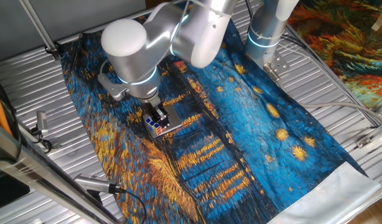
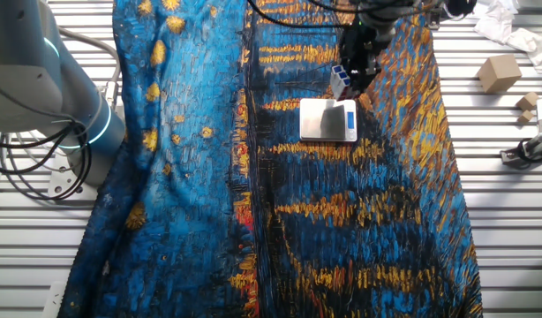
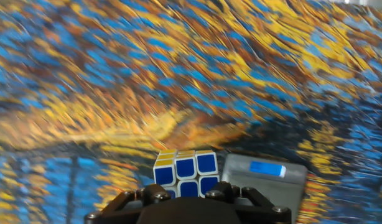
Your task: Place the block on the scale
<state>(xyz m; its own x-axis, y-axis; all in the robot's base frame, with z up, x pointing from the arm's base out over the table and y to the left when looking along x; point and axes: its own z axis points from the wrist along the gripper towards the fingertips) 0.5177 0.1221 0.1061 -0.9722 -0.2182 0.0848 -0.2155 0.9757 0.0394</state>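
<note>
The block [image 3: 186,173], a small puzzle cube with blue and white squares, sits between my two fingers [image 3: 155,196] in the hand view. My gripper [image 3: 190,198] is shut on it. The scale [image 3: 264,185], silver-grey with a blue display strip, lies just right of the block on the painted cloth. In one fixed view my gripper [image 1: 158,117] holds the block [image 1: 155,127] beside the scale [image 1: 177,116]. In the other fixed view the block [image 2: 342,80] hangs under my gripper [image 2: 352,71], just beyond the far edge of the scale [image 2: 327,120].
A blue and yellow painted cloth [image 2: 209,177] covers the slatted metal table [image 2: 509,221]. A second arm's base [image 2: 72,106] stands at the cloth's edge. Cardboard blocks [image 2: 499,72] and crumpled paper [image 2: 509,22] lie off the cloth.
</note>
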